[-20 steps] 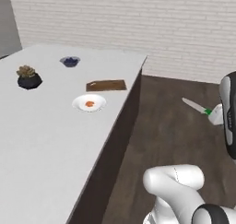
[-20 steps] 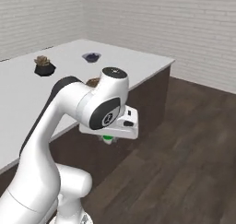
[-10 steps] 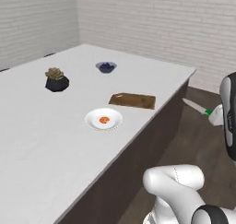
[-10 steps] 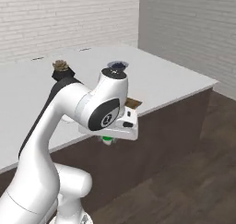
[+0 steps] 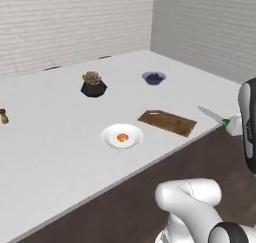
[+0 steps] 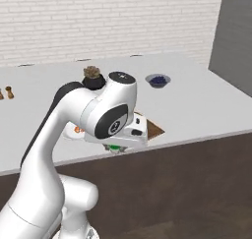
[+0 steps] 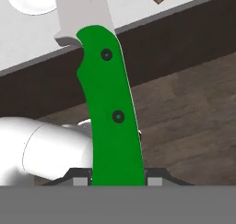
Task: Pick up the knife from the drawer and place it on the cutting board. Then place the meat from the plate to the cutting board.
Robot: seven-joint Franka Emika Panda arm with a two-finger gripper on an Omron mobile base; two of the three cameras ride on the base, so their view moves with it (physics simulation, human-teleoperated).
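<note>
Knife point(image 7: 109, 103) was already out of the drawer, pinched by its green handle in the claw point(image 7: 115, 174), blade poking in at right of the left base view, off the counter edge. Cutting board point(image 5: 167, 122) was bare; meat point(image 5: 122, 137) sat on the plate point(image 5: 113, 132), centre frame. Both placements remained. Versus a second back, the whole view had swung: base moved, board nearer.

No text, label, brand, number or sign can be read anywhere in these views. The knife point(image 7: 110, 103) handle carries two plain dark rivets and no marking, the cutting board point(image 5: 167, 122) and plate point(image 5: 122, 136) are bare, and the bench point(image 5: 50, 152) top, the brick wall and the robot's white shell carry no lettering.
</note>
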